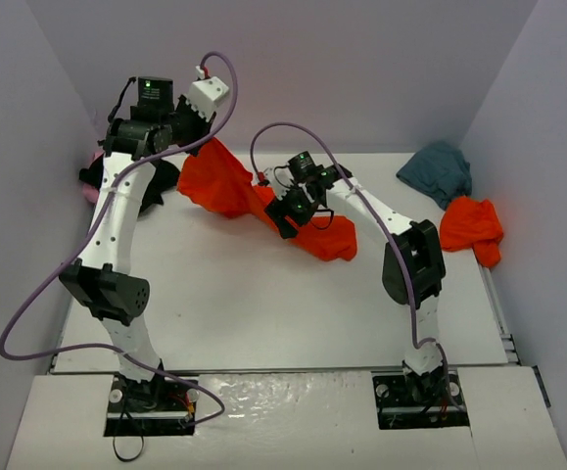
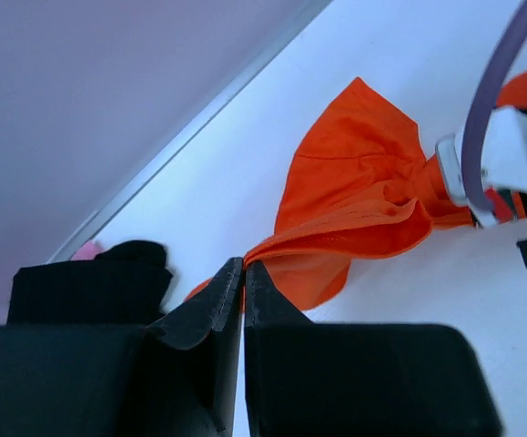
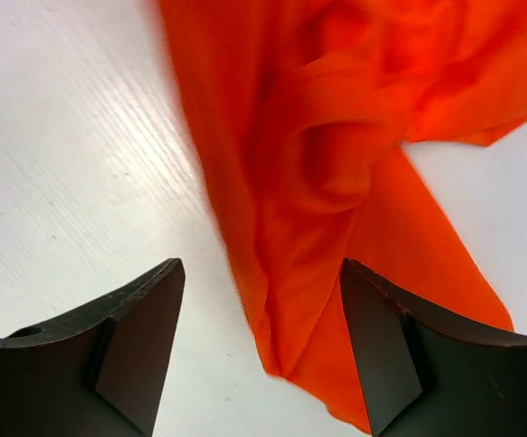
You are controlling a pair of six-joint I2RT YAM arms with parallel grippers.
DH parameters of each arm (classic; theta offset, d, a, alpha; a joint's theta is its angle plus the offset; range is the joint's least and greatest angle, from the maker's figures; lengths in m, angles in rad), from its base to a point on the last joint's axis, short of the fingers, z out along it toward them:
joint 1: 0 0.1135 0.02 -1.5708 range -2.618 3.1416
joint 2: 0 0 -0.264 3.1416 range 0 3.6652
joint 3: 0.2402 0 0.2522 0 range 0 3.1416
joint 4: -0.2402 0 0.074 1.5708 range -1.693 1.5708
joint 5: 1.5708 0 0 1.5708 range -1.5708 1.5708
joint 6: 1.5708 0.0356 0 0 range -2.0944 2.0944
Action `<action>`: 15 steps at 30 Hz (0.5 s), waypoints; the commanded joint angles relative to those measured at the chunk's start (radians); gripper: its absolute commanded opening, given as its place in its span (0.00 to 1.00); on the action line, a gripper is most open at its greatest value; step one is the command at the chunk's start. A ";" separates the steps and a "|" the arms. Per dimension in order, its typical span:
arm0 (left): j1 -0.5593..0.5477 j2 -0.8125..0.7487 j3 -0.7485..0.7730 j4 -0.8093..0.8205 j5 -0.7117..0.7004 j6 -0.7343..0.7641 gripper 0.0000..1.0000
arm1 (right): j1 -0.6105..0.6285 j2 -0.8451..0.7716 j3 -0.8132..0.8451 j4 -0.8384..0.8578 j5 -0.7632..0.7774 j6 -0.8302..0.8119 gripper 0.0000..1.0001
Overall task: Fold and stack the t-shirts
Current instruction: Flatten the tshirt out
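Overhead, the orange shirt (image 1: 226, 184) is lifted at one end and trails onto the surface (image 1: 263, 313). Left wrist: the left pincer (image 2: 243, 266) is clamped on its edge. Right wrist: the right pincer (image 3: 261, 266) gapes astride the cloth. I'd judge this the spreading step; next it needs to close on an edge.

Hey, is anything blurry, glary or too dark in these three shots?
Top external: even, soft light, with a sheen on the white board at the bottom. Left wrist: the left gripper looms dark and featureless; the orange t-shirt is crisp. Right wrist: that shirt's left edge is smeared.
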 commanded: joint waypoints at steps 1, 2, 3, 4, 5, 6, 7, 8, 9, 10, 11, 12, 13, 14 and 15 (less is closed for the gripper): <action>0.009 -0.061 0.068 0.018 -0.042 -0.042 0.00 | 0.046 0.030 0.120 -0.039 0.019 -0.010 0.67; 0.008 -0.064 0.073 0.016 -0.044 -0.042 0.00 | 0.048 0.042 0.141 -0.051 0.022 -0.010 0.67; 0.009 -0.068 0.072 0.016 -0.052 -0.040 0.00 | 0.049 0.052 0.163 -0.063 0.020 -0.010 0.67; 0.009 -0.073 0.070 0.018 -0.062 -0.037 0.00 | 0.049 0.063 0.186 -0.075 0.018 -0.010 0.67; 0.011 -0.075 0.074 0.015 -0.069 -0.034 0.00 | 0.050 0.065 0.199 -0.080 0.013 -0.006 0.67; 0.012 -0.078 0.079 0.011 -0.075 -0.030 0.00 | 0.050 0.065 0.211 -0.083 0.008 0.000 0.66; 0.016 -0.076 0.085 0.004 -0.076 -0.031 0.00 | 0.061 0.060 0.214 -0.090 0.007 0.000 0.66; 0.018 -0.074 0.092 0.000 -0.073 -0.034 0.00 | 0.074 0.057 0.215 -0.092 0.022 -0.002 0.67; 0.021 -0.071 0.100 -0.002 -0.068 -0.037 0.00 | 0.089 0.057 0.216 -0.090 0.048 -0.006 0.67; 0.023 -0.069 0.108 -0.005 -0.063 -0.040 0.00 | 0.104 0.057 0.218 -0.088 0.074 -0.010 0.67; 0.025 -0.069 0.108 -0.005 -0.065 -0.045 0.00 | 0.113 0.063 0.222 -0.085 0.091 -0.010 0.67; 0.025 -0.074 0.111 0.000 -0.064 -0.051 0.00 | 0.119 0.075 0.233 -0.080 0.098 -0.010 0.67; 0.026 -0.080 0.115 0.005 -0.063 -0.057 0.00 | 0.124 0.087 0.243 -0.074 0.106 -0.009 0.68; 0.027 -0.081 0.116 0.006 -0.062 -0.063 0.00 | 0.127 0.099 0.247 -0.073 0.116 -0.009 0.68; 0.034 -0.089 0.124 0.007 -0.058 -0.074 0.00 | 0.127 0.115 0.262 -0.064 0.143 0.000 0.67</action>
